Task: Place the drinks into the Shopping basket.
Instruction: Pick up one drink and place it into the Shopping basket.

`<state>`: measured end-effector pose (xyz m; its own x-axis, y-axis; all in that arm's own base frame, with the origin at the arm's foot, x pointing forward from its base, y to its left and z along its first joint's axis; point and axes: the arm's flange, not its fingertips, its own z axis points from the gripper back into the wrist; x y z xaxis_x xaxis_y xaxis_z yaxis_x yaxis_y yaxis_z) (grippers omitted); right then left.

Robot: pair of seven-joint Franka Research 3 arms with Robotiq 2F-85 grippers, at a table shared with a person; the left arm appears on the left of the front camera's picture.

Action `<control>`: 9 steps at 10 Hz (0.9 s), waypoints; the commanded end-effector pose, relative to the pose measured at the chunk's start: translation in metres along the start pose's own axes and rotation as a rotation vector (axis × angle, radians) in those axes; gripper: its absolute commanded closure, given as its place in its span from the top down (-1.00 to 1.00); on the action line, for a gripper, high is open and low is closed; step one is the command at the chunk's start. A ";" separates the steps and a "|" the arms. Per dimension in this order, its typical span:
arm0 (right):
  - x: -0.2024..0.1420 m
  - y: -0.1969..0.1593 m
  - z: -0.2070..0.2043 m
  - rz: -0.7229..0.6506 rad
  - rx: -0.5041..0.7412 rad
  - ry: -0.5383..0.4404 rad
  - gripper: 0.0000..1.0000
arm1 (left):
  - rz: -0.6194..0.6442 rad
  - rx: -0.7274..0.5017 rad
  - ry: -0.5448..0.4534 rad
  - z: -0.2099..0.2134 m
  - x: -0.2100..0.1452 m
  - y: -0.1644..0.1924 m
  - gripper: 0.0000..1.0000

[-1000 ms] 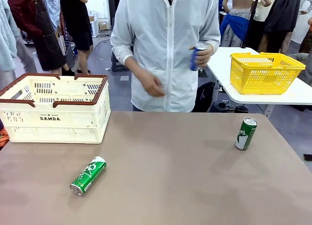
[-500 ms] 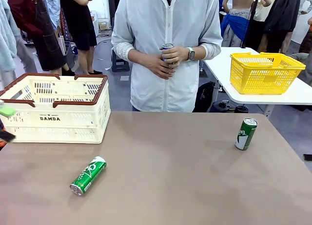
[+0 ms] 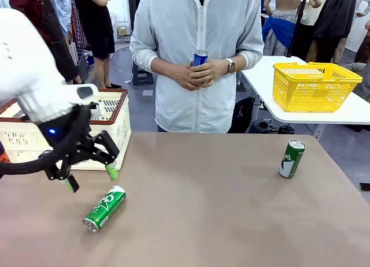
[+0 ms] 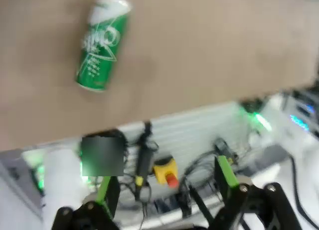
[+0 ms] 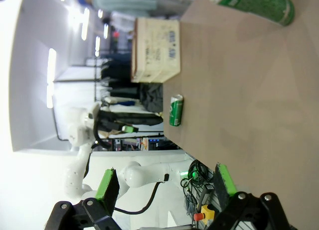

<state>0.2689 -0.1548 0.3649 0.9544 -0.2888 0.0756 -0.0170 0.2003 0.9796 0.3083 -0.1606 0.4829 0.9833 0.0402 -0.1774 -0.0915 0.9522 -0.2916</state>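
A green can [image 3: 104,207] lies on its side on the brown table [image 3: 202,221], front left; in the left wrist view this can [image 4: 102,43] is blurred and sits far above the fingers. My left gripper [image 3: 91,180] hangs open high over the table on the can's near side, in front of the cream Shopping basket [image 3: 119,131]; its jaws [image 4: 164,182] hold nothing. A second green can [image 3: 291,158] stands upright at the right. The person holds a blue can [image 3: 199,58] in both hands at the chest. In the right wrist view my right gripper [image 5: 165,182] is open and holds nothing, with the upright can [image 5: 251,3], the lying can [image 5: 176,110] and the basket [image 5: 154,50] beyond.
A yellow mesh basket [image 3: 315,85] stands on a white side table at the far right. The person [image 3: 199,76] stands at the table's far edge. Bare tabletop stretches between the two green cans. The table's near edge and cabling show in the left wrist view.
My left arm has swung in from the left, over the table in front of the basket and on the near side of the lying can. The person brought the blue can into both hands at the chest.
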 end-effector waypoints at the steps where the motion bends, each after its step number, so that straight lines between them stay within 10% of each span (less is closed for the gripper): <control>1: -0.001 0.005 0.004 -0.019 -0.006 0.014 1.00 | 0.091 0.246 -0.135 -0.019 0.003 -0.007 1.00; 3: -0.001 0.005 0.004 -0.019 -0.006 0.014 1.00 | -0.186 0.340 -0.227 -0.027 0.011 -0.003 1.00; 5: -0.001 0.005 0.004 -0.019 -0.006 0.014 1.00 | -0.348 0.322 -0.111 -0.035 0.026 0.014 1.00; 6: -0.001 0.005 0.004 -0.019 -0.006 0.014 1.00 | -0.273 0.166 0.014 -0.034 0.035 0.020 1.00; 7: -0.001 0.005 0.004 -0.019 -0.006 0.014 1.00 | -0.263 0.368 -0.178 -0.036 0.015 -0.005 1.00; 9: -0.001 0.005 0.004 -0.019 -0.006 0.014 1.00 | -0.263 0.368 -0.178 -0.036 0.015 -0.005 1.00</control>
<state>0.2689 -0.1549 0.3649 0.9543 -0.2892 0.0755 -0.0168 0.2005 0.9795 0.3233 -0.1709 0.4432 0.9757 -0.2191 0.0034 0.2190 0.9757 0.0073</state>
